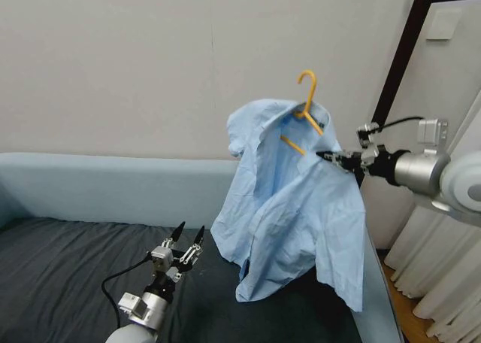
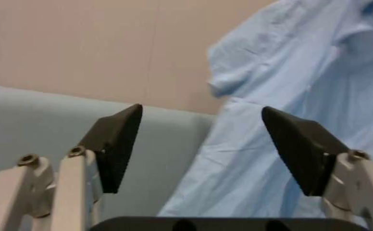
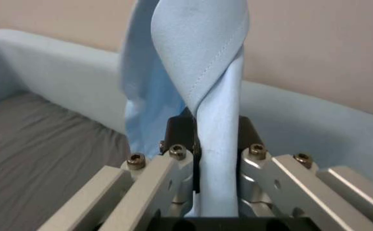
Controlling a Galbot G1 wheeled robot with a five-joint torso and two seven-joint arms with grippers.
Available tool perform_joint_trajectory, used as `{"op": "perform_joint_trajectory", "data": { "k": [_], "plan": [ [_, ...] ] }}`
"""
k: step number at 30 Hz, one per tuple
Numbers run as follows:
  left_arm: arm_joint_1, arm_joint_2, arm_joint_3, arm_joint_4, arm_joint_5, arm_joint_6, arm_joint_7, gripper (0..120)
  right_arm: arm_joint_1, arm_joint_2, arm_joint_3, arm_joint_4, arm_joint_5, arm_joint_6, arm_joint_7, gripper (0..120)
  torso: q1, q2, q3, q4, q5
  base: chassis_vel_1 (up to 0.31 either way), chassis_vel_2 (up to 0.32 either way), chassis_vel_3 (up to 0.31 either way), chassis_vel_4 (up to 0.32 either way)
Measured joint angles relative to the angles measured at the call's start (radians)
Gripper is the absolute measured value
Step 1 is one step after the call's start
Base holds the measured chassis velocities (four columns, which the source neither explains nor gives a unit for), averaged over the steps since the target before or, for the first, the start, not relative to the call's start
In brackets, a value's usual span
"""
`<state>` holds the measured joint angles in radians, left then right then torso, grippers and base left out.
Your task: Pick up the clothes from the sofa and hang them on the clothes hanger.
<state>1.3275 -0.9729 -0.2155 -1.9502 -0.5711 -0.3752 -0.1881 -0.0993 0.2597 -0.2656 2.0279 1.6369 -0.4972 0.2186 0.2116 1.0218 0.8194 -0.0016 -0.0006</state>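
The sofa [image 1: 90, 189], with a pale blue back and a dark grey seat, runs across the lower half of the head view. The light blue shirt [image 1: 293, 215] is already lifted off it and hangs in the air at about 4 o'clock from the middle of that view. Its hem is low over the seat, and I cannot tell whether it touches the seat.

The orange hanger [image 1: 311, 95] sits tilted in the collar at the shirt's 12 o'clock. Its hook points up and is not caught on anything. Both shoulders are draped over the hanger, while a bare length of its bar shows in the open front, so the shirt looks fully seated.

The right claw [image 1: 325, 156] reaches in from 3 o'clock and is clamped on a fold of the shirt just below the hanger. The right wrist view shows the cloth pinched between its fingers. The left claw [image 1: 189, 234] hovers at the shirt's 8 o'clock, low over the seat, spread wide and holding nothing.

By my reading, the pick-up is done. What remains is to hang the shirt up by its hanger.
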Motion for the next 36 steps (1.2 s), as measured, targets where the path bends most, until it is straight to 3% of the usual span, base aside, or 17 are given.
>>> {"op": "perform_joint_trajectory", "data": {
  "k": [4,8,10,14,21,28,36],
  "plan": [
    [0.104,-0.048,-0.054,-0.030,0.076,0.002,-0.069,98,-0.029,-0.027,0.034,-0.009,-0.020,-0.006,0.024,7,0.000,0.000,0.000,0.0008,0.0000,0.000,0.000,0.000,0.000],
    [0.166,-0.085,-0.083,-0.038,0.096,-0.017,-0.070,100,-0.109,-0.033,0.111,-0.025,-0.054,-0.016,0.040,7,0.000,0.000,0.000,0.0002,0.0000,0.000,0.000,0.000,0.000],
    [0.211,-0.121,-0.100,-0.040,0.098,-0.036,-0.041,100,-0.198,-0.007,0.189,-0.048,-0.086,-0.016,0.047,7,0.000,0.000,0.000,0.0001,0.0003,0.000,0.000,0.000,0.000],
    [0.247,-0.163,-0.115,-0.031,0.112,-0.060,-0.005,100,-0.243,0.046,0.222,-0.110,-0.140,-0.002,0.041,7,0.000,0.000,0.000,0.0004,0.0004,0.000,0.000,0.000,0.000],
    [0.269,-0.234,-0.114,-0.034,0.148,-0.062,-0.002,100,-0.163,0.152,0.216,-0.298,-0.196,0.011,0.039,7,0.000,0.000,0.000,0.0009,0.0004,0.000,0.000,0.000,0.000],
    [0.256,-0.262,-0.093,-0.017,0.166,-0.062,-0.002,100,-0.101,0.121,0.240,-0.335,-0.186,-0.003,0.055,7,0.000,0.000,0.000,0.0004,0.0001,0.000,0.000,0.000,0.000],
    [0.258,-0.275,-0.064,-0.007,0.192,-0.066,0.001,100,-0.022,0.011,0.255,-0.354,-0.159,-0.071,0.139,7,0.000,0.000,0.000,0.0002,0.0000,0.000,0.000,0.000,0.000]
  ]
}}
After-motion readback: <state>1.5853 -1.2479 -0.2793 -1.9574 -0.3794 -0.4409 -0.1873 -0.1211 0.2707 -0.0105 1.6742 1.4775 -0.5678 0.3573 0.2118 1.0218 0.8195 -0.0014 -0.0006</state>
